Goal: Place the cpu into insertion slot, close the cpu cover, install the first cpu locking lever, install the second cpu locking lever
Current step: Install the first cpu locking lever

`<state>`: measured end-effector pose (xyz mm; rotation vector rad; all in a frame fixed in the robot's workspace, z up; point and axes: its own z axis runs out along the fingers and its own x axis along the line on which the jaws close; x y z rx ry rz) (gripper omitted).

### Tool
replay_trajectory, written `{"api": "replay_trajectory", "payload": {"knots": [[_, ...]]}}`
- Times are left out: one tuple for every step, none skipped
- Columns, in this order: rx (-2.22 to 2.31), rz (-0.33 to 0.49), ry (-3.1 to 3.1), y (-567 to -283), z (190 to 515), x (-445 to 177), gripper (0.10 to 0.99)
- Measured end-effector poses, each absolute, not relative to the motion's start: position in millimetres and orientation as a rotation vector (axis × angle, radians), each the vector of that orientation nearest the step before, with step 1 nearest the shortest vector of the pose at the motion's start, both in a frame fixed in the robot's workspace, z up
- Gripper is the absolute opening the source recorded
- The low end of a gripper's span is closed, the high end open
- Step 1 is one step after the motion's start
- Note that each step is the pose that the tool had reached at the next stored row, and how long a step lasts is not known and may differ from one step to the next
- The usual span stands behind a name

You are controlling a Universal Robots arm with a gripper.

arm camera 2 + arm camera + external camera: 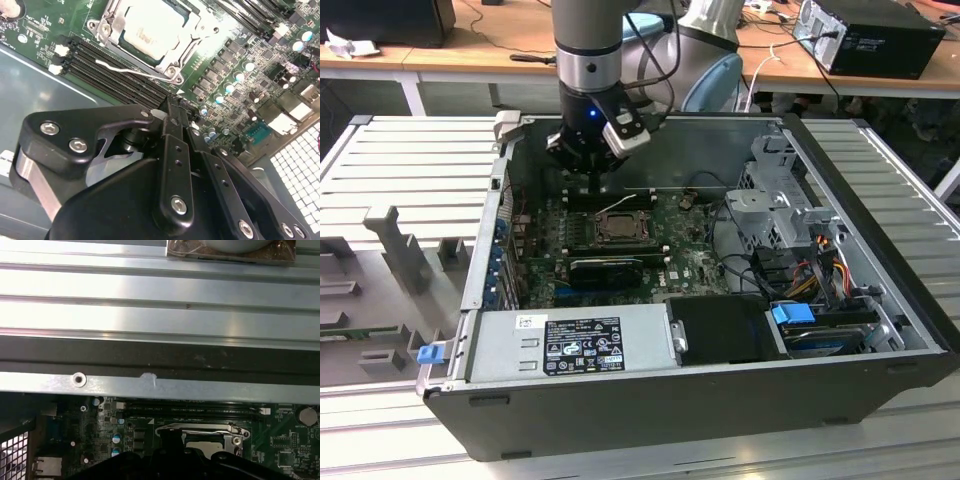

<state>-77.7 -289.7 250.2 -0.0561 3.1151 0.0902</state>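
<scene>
One dull-silver cpu [149, 31] (seated) under cpu cover [187, 47].

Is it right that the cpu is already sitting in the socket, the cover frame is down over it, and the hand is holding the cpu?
Not quite. The hand holds nothing: in the second wrist view the cpu lies in the insertion slot under the closed cpu cover, apart from the hand. The rest stands.

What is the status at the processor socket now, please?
Pincer above the board, behind the socket. Chip seated in socket, cover down over it. One thin lever sticking up unlatched on the frame. Nothing in the way.
</scene>
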Motion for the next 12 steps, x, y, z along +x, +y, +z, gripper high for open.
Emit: {"api": "replay_trajectory", "payload": {"knots": [[-0.056, 0.090, 3.115, -290, 250, -77, 0.106], [-0.056, 0.091, 3.115, -290, 250, -76, 0.106], [-0.056, 0.095, 3.115, -290, 250, -75, 0.106], [-0.056, 0.103, 3.115, -290, 250, -73, 0.106], [-0.056, 0.111, 3.114, -290, 250, -72, 0.106], [-0.055, 0.128, 3.114, -290, 250, -71, 0.106], [-0.055, 0.172, 3.112, -290, 250, -69, 0.106], [-0.055, 0.177, 3.111, -290, 250, -69, 0.106], [-0.055, 0.182, 3.111, -291, 249, -68, 0.106], [-0.054, 0.191, 3.111, -291, 249, -68, 0.106], [-0.054, 0.214, 3.110, -292, 249, -67, 0.106], [-0.054, 0.230, 3.108, -293, 249, -66, 0.106]]}}
